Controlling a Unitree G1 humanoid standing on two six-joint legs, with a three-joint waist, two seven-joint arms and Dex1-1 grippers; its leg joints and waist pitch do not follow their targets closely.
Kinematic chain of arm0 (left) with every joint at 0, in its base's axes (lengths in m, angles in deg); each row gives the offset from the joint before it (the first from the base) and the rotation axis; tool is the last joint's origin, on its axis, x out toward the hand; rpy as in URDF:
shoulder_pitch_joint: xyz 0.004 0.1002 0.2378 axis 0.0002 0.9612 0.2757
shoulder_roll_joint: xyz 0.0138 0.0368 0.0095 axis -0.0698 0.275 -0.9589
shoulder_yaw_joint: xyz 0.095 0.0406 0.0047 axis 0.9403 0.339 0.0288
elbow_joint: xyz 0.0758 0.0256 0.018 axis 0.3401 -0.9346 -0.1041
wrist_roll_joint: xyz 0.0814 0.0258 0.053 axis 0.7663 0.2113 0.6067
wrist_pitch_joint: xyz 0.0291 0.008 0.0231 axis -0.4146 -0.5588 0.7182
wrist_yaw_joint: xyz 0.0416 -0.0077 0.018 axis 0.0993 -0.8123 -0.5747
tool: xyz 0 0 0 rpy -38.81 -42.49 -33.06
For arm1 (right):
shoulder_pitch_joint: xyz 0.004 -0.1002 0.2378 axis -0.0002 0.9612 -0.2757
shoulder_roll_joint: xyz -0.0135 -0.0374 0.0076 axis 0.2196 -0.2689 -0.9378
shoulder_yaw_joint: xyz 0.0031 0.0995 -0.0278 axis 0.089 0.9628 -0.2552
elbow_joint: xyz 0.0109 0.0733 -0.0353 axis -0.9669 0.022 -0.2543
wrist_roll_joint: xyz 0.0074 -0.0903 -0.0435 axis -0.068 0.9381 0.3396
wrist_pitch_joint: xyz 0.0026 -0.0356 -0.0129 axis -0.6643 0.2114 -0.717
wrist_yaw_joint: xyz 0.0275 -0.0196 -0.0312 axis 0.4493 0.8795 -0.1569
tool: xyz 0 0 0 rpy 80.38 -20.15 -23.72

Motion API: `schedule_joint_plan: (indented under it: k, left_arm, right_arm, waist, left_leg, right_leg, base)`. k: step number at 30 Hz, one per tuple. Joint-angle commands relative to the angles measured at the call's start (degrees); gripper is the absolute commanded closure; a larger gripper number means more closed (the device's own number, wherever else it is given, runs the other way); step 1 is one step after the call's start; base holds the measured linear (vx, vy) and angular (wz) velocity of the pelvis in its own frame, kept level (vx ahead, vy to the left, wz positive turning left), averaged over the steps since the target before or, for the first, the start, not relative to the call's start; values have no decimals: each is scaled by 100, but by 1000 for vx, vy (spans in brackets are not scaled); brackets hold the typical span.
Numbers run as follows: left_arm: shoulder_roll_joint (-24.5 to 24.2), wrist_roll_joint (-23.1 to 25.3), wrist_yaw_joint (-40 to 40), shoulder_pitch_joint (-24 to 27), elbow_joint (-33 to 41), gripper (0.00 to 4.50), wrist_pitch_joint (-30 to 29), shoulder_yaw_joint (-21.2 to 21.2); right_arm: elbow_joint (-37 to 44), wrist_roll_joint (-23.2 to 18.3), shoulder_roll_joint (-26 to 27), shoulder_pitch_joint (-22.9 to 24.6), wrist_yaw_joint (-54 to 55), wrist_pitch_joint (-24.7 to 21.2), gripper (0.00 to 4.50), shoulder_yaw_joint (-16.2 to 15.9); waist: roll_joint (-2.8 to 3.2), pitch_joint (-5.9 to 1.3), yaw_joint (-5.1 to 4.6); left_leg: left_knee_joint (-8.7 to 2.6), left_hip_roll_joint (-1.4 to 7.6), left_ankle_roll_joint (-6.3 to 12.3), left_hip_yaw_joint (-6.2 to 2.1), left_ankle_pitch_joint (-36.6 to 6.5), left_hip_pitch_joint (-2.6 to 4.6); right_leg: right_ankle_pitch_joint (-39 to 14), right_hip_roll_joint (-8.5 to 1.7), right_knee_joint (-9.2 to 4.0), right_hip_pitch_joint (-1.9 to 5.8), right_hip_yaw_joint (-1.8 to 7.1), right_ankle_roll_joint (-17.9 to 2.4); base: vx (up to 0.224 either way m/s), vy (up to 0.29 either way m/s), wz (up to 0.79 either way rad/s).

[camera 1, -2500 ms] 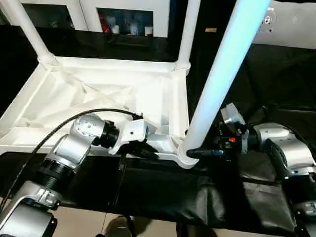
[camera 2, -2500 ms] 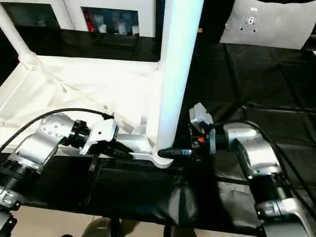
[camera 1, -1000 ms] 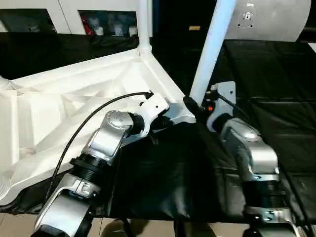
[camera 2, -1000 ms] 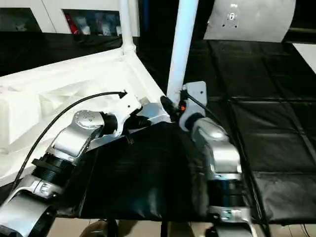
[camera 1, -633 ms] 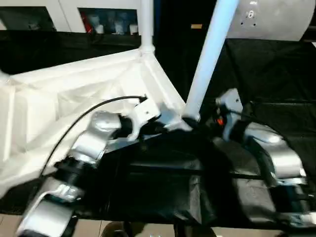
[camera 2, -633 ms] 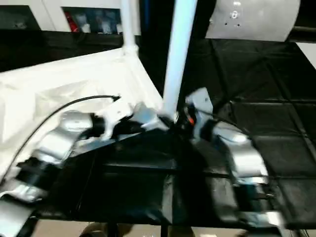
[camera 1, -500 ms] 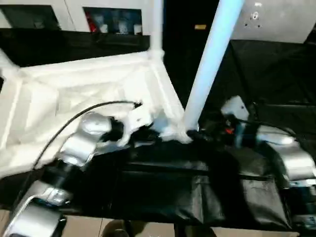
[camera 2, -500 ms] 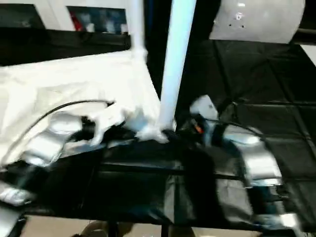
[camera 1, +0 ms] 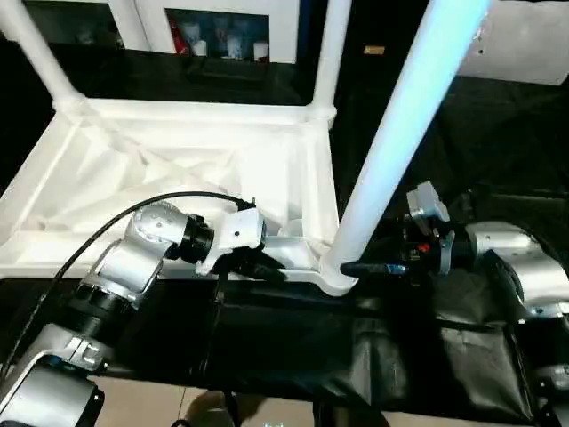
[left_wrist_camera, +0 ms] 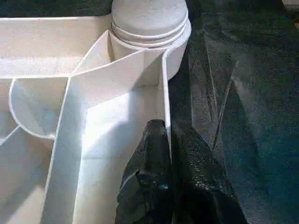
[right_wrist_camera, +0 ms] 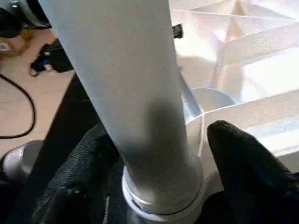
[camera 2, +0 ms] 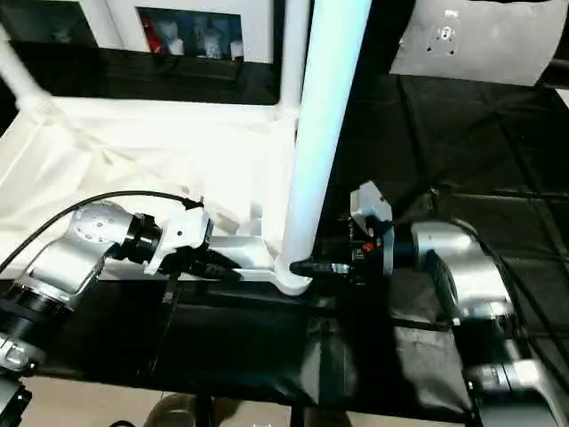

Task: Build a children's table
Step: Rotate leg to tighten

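A surface draped in black cloth (camera 1: pixel 293 347) carries one white tabletop (camera 1: pixel 178 178) lying upside down with its ribbed underside up, and behind it stands a white cabinet (camera 1: pixel 222 27) with glass doors and small items on its shelf. Three white legs show standing in the corner sockets: two at the far corners (camera 1: pixel 40 49) (camera 1: pixel 331 53) and one at the near right corner (camera 1: pixel 400 142). The left hand (left_wrist_camera: pixel 166 186) is pinched on the tabletop's near rim, while the right hand (right_wrist_camera: pixel 154 186) has its fingers (right_wrist_camera: pixel 243 163) set apart either side of the near leg's base at its socket.
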Motion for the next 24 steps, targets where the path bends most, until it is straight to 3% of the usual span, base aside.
schedule_joint_plan:
  k: [1, 8, 13, 19, 21, 23, 24]
  left_arm:
    - [24, -73, 323, -86, 113, 450, 163, 192]
    - [0, -89, 340, -80, 99, 450, 225, 185]
    - [10, -60, 308, -93, 55, 450, 231, 174]
    - [147, 65, -154, -171, -46, 450, -142, 101]
    - [290, 183, -526, -264, -77, 450, -423, 69]
    - [603, 289, -1121, -396, -91, 450, -871, -9]
    - [691, 312, -1268, -428, -99, 450, -961, -27]
  right_arm:
    - [-80, -65, -46, -105, -155, 16, 169, -51]
    - [-279, -76, -38, -260, -426, 74, 228, -147]
    - [-291, -100, -22, -285, -481, 28, 245, -180]
    - [19, -430, 131, -106, -296, -509, 247, -46]
    - [355, -512, 308, 61, 154, -729, 247, 32]
    - [783, -207, 688, 263, 1276, -910, 248, 48]
    - [839, -75, 810, 285, 1625, -944, 248, 56]
  waist:
    - [-103, -463, -21]
    - [-104, -450, -4]
    - [-118, -435, -2]
    - [-98, -421, 14]
    - [-79, -402, 21]
    - [-84, -390, 33]
    - [-106, -387, 3]
  left_leg:
    - [-279, 174, 830, 33, -611, 97]
    - [-284, 180, 749, 28, -649, 101]
    - [-285, 172, 759, 31, -649, 99]
    - [-296, 175, 725, 30, -683, 107]
    - [-303, 178, 693, 30, -742, 107]
    - [-314, 170, 555, 28, -801, 126]
    - [-325, 136, 455, 3, -836, 95]
  right_leg:
    - [-1230, -352, -283, 416, 219, -1432]
    - [-1346, -360, -282, 414, 224, -1407]
    - [-1362, -356, -286, 413, 224, -1405]
    - [-1444, -349, -307, 410, 227, -1397]
    - [-1527, -350, -319, 391, 231, -1367]
    - [-1713, -343, -360, 372, 243, -1255]
    - [-1929, -354, -371, 395, 222, -1168]
  base:
    - [0, 0, 0]
    - [0, 0, 0]
    - [0, 0, 0]
    - [0, 0, 0]
    - [0, 0, 0]
    - [0, 0, 0]
    - [0, 0, 0]
